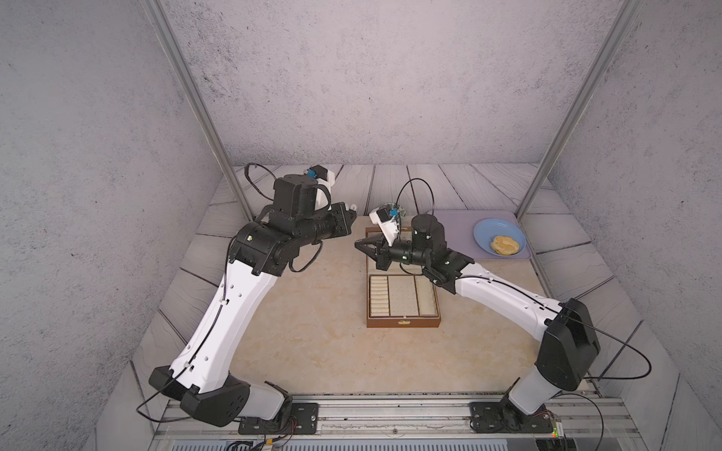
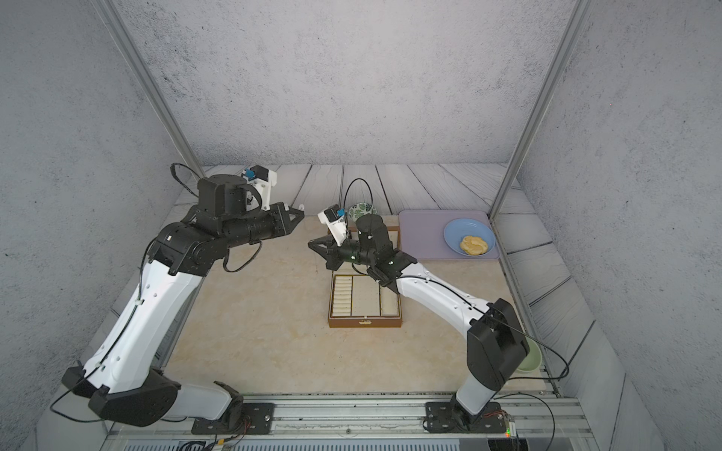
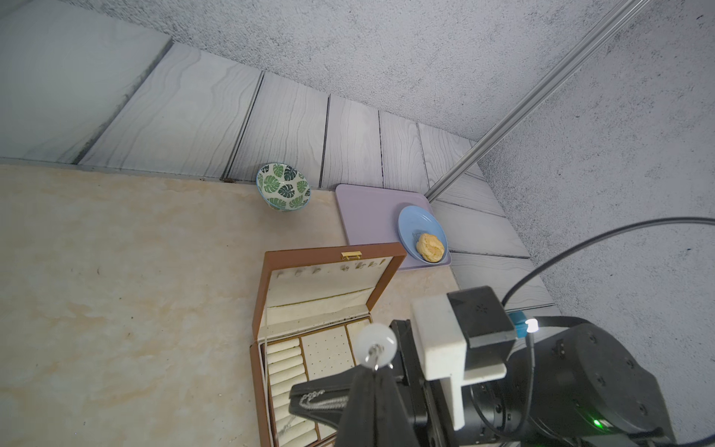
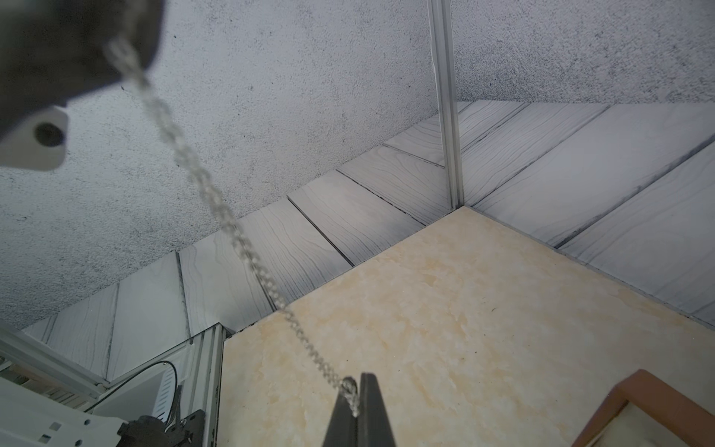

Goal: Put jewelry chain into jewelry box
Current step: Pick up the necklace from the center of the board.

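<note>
Jewelry chain (image 4: 228,223) spans left gripper (image 1: 351,214) and right gripper (image 4: 358,402), both clamped on it. Right arm (image 1: 426,250) hides jewelry box (image 1: 402,322) lid beside lilac tray (image 1: 453,226).

Lower centre, my right gripper (image 4: 359,383) is matt black plastic; the thin silvery chain (image 4: 232,230), glinting metal links; lower right, the brown hinged box (image 4: 605,418), matt wood, cream-cloth lined.

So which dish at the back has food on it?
The blue plate on the lilac tray: it carries a pastry; the leaf-patterned bowl is empty.
</note>
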